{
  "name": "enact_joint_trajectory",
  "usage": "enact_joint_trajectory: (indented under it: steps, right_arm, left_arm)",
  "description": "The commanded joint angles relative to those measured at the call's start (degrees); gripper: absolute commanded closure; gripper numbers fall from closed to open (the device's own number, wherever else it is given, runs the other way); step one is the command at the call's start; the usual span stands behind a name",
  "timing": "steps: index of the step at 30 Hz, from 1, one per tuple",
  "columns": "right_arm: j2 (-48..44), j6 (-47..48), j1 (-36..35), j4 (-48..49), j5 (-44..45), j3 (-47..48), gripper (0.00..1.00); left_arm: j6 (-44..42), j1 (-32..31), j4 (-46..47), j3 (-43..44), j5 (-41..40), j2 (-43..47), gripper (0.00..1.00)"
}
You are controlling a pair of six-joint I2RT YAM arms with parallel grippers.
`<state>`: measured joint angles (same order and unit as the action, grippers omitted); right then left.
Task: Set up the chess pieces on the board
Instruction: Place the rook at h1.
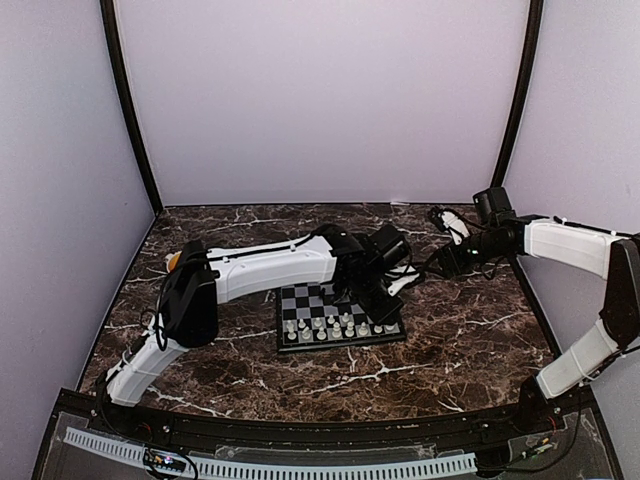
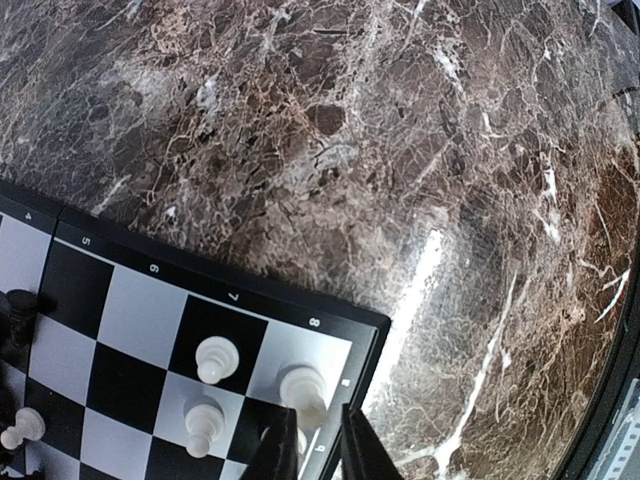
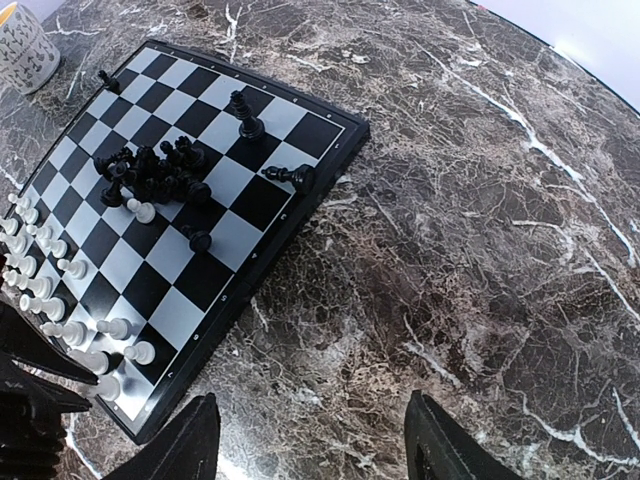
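The board (image 1: pixel 300 300) lies mid-table. White chess pieces (image 1: pixel 335 328) stand in two rows along its near edge. In the right wrist view, black pieces (image 3: pixel 150 170) lie heaped mid-board (image 3: pixel 215 90), one stands apart (image 3: pixel 245 115) and another lies on its side (image 3: pixel 292 177). My left gripper (image 2: pixel 320 445) hangs over the board's corner (image 2: pixel 140 310). A white piece (image 2: pixel 303 395) stands on the corner square, its top between the narrowly parted fingers, with a gap on its right side. My right gripper (image 3: pixel 310 450) is open over bare tabletop beside the board.
A pale mug (image 3: pixel 25 45) stands beyond the board's far left corner, mostly hidden behind the left arm in the top view. Other white pawns (image 2: pixel 215 358) stand close beside the left fingers. Enclosure walls surround the marble table (image 1: pixel 470 330).
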<state>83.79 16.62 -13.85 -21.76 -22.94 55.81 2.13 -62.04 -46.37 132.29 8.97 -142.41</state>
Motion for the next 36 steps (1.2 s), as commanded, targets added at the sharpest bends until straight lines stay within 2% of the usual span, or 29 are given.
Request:
enact_joint_trajectory:
  steps: [1,15,20,23,26,31,36]
  right_arm:
    - [-0.81,-0.13,0.24,1.98,-1.1,-0.58,0.35]
    - [-0.78,-0.19,0.3,1.83,-1.5,-0.49,0.35]
    - [-1.19,-0.05,0.24,1.89,-1.45,-0.73,0.35]
    - [-1.17,-0.07,0.27,2.06,-1.37,-0.86,0.35]
    - [-1.01,-0.09,0.31,2.07,-1.43,-0.69,0.35]
    - [-1.12,-0.03,0.31,2.07,-1.25,-0.77,0.35]
    - [-1.27,-0.01,0.31,2.36,-1.17,-1.08,0.35]
  left_arm:
    - [-0.29,-0.32,-1.46,1.74,0.03,-0.43,0.81]
    - [-0.13,-0.27,-2.01,4.08,0.63,-0.77,0.79]
    - [-0.11,-0.23,-1.99,5.37,-0.89,1.35,0.7]
    - [0.47,0.3,-1.5,5.43,-4.6,4.47,0.65]
    - [4.01,2.86,-2.02,5.44,-6.47,5.9,0.63]
    - [10.91,8.07,-6.1,5.05,-6.71,6.19,0.68]
    - [13.17,9.39,-6.37,2.45,-6.77,6.1,0.71]
